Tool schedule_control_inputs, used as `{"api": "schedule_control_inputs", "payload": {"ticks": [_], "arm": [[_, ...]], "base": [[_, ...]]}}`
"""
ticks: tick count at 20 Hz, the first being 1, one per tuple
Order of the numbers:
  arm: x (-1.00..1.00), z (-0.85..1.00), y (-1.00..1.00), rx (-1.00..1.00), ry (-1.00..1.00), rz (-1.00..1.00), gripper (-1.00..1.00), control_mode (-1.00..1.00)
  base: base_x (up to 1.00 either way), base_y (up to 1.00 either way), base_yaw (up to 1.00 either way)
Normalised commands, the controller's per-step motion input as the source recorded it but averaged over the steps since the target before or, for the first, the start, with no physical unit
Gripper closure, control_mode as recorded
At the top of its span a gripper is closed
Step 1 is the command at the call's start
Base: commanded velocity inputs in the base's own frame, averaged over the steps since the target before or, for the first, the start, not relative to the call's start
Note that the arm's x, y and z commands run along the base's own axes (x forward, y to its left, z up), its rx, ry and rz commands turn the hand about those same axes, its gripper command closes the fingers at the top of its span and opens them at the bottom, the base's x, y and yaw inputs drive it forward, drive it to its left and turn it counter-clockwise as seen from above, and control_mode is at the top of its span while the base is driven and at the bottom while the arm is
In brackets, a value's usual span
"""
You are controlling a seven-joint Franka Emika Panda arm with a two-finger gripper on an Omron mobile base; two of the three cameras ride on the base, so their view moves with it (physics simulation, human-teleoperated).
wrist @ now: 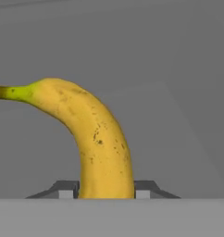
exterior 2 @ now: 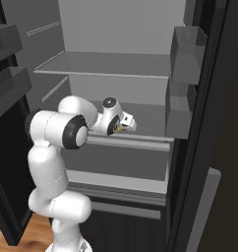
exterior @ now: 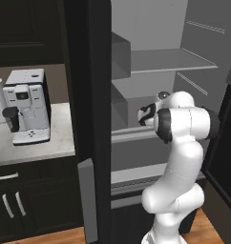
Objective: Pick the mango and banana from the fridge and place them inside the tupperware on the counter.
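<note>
We see the hand (wrist: 107,194) reached into the open fridge (exterior 2: 121,64), low over its middle shelf (exterior 2: 150,123). In the hand view the banana (wrist: 93,134) rises straight up from between the two finger tips (wrist: 66,190), which press against its lower end from either side: the hand is clamped on the banana. Its long axis runs up across the line of sight, then curves off to the left of that view, ending in a green stem. The right base view shows a sliver of yellow at the hand. We judge the grasp made and the lift not yet begun. The coming move is a withdrawal back out past the shelf edge. Beside the fridge, the worktop (exterior: 36,150) carries a coffee machine (exterior: 26,105).
</note>
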Motion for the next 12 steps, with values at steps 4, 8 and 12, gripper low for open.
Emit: {"api": "schedule_control_inputs", "payload": {"ticks": [4,8,12], "arm": [[-1.00,0.23,-0.20,0.01,-0.01,0.00,1.00,-1.00],[-1.00,0.86,-0.10,0.00,0.00,0.01,1.00,-1.00],[-0.99,1.00,0.00,0.00,0.00,0.11,1.00,-1.00]], "base": [[0.00,0.00,0.00],[0.00,0.00,0.00],[0.00,0.00,0.00]]}}
